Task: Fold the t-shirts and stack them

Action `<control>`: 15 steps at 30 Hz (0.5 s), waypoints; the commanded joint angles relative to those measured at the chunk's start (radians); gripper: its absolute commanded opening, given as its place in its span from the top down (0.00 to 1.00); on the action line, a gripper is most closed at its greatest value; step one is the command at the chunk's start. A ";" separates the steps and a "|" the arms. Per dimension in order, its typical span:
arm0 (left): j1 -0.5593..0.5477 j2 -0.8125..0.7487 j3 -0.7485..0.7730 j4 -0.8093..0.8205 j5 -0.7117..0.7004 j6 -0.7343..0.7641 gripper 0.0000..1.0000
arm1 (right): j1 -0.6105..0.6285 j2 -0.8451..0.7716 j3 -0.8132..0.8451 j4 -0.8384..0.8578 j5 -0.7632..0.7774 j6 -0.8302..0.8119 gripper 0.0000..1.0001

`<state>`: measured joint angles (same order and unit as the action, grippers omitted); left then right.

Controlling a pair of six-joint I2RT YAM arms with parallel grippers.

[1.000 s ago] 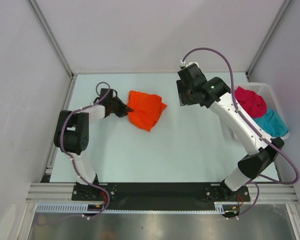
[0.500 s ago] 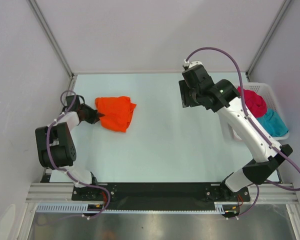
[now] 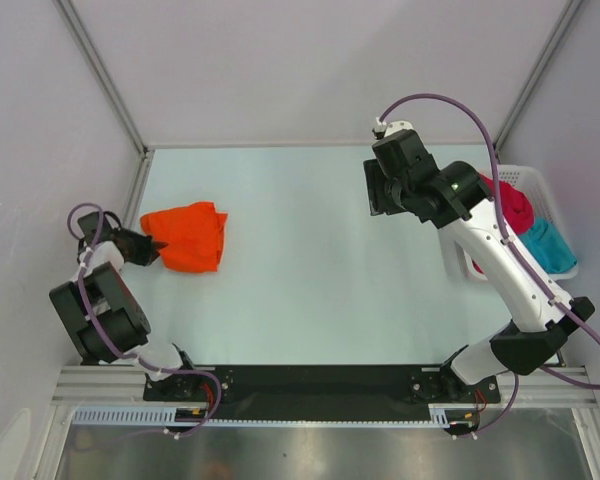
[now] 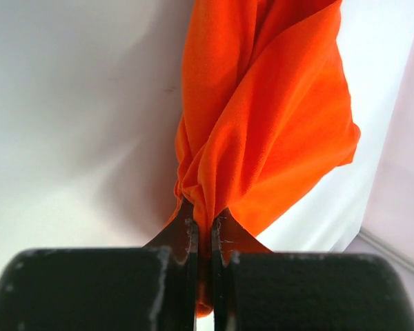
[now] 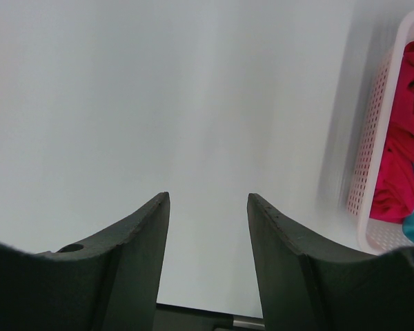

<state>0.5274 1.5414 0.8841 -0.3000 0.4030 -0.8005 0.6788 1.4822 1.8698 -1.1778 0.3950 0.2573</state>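
Observation:
A crumpled orange t-shirt (image 3: pixel 187 236) lies at the table's left edge. My left gripper (image 3: pixel 150 247) is shut on its near-left corner; in the left wrist view the orange cloth (image 4: pixel 262 117) bunches between the closed fingers of the left gripper (image 4: pixel 205 224). A crimson t-shirt (image 3: pixel 510 206) and a teal t-shirt (image 3: pixel 546 246) sit piled in the white basket (image 3: pixel 540 186) at the right. My right gripper (image 3: pixel 372 188) hovers open over the back right of the table, nothing between its fingers (image 5: pixel 152 227). The right wrist view shows the crimson shirt (image 5: pixel 403 158) inside the basket (image 5: pixel 369 165).
Grey side walls (image 3: pixel 50 150) and metal frame posts (image 3: pixel 105 80) close in the table on the left, back and right. The basket stands against the right wall. The black base rail (image 3: pixel 310 380) runs along the near edge.
My left gripper has dragged the orange t-shirt leftward from the table's middle-left to its left edge. The right gripper has risen slightly, still open.

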 commanded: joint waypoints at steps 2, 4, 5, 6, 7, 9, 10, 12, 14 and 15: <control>0.106 -0.073 -0.011 -0.044 0.030 0.082 1.00 | 0.004 -0.025 0.011 0.010 -0.001 -0.013 0.46; 0.147 -0.076 -0.008 -0.053 0.036 0.096 0.99 | 0.004 -0.025 0.003 0.015 -0.004 -0.015 0.46; 0.163 -0.075 -0.005 -0.056 0.036 0.101 0.99 | 0.004 -0.025 0.000 0.018 -0.004 -0.015 0.46; 0.164 -0.072 0.006 -0.063 0.034 0.106 0.97 | 0.004 -0.026 -0.004 0.024 -0.005 -0.016 0.46; 0.164 -0.070 0.012 -0.065 0.034 0.112 0.95 | 0.004 -0.026 -0.017 0.026 -0.005 -0.016 0.46; 0.161 -0.064 0.027 -0.068 0.039 0.112 0.88 | 0.001 -0.025 -0.026 0.032 -0.007 -0.016 0.46; 0.164 -0.061 0.036 -0.073 0.034 0.116 0.85 | 0.001 -0.025 -0.034 0.032 -0.007 -0.018 0.46; 0.166 -0.058 0.058 -0.088 0.030 0.124 0.77 | -0.002 -0.026 -0.041 0.035 -0.008 -0.016 0.46; 0.174 -0.060 0.064 -0.091 0.028 0.126 0.63 | -0.007 -0.031 -0.053 0.038 -0.008 -0.018 0.46; 0.174 -0.063 0.067 -0.094 0.027 0.127 0.52 | -0.008 -0.033 -0.057 0.040 -0.008 -0.020 0.46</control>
<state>0.6880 1.5089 0.8928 -0.3862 0.4149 -0.6979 0.6781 1.4818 1.8248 -1.1687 0.3889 0.2520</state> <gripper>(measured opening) 0.327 0.544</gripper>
